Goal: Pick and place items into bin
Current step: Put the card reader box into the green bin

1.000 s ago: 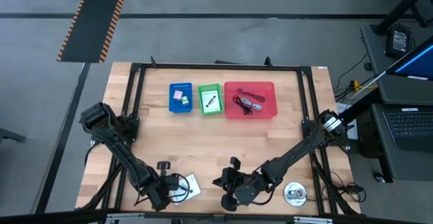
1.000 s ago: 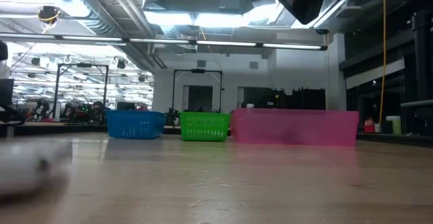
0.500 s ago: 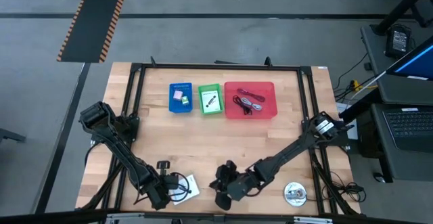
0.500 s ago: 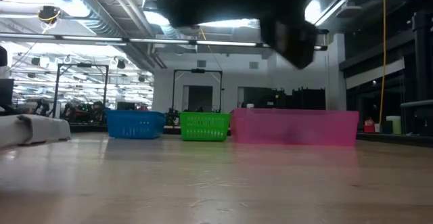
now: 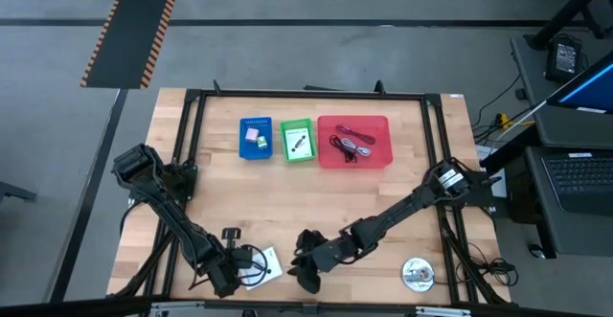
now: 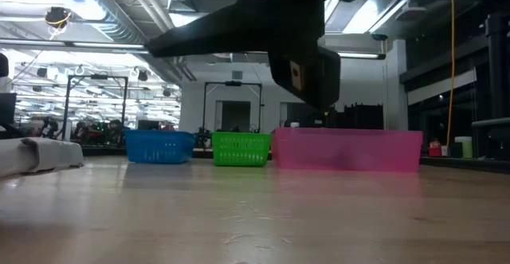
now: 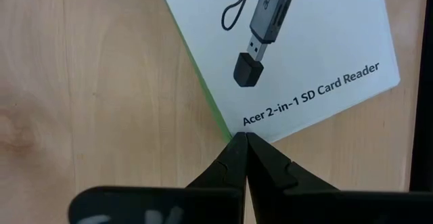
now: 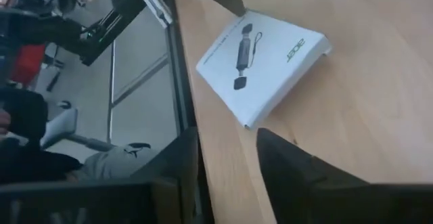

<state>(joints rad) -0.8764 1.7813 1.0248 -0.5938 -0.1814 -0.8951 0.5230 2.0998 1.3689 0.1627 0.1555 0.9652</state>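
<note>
A white box printed with a card reader [image 5: 267, 264] lies flat on the table near its front edge; it also shows as the box [image 7: 298, 48] and the box [image 8: 264, 58]. My left gripper [image 5: 230, 279] is shut, its tips at one corner of the box. My right gripper [image 5: 305, 260] hovers just right of the box, open and holding nothing, with the box ahead of its fingers [image 8: 291, 163]. At the far side stand a blue bin [image 5: 256, 137], a green bin [image 5: 297, 140] and a pink bin [image 5: 353, 141] that holds cable loops. My left gripper sets its shut fingertips [image 7: 245, 143] against the box's corner [image 7: 254, 129], coming low over the table from the near left. It pinches nothing. The box lies flat on the wood, printed face up.
A small round item [image 5: 417, 274] lies near the front right. A black frame [image 5: 192, 164] runs around the tabletop. The three bins show in a row across the table: blue bin [image 6: 159, 146], green bin [image 6: 241, 148], pink bin [image 6: 348, 150]. Bare wood lies between them and the grippers.
My right gripper has moved toward the table's left, closer to the white box. In the low view the box was blurred and lower a second ago and now lies still.
</note>
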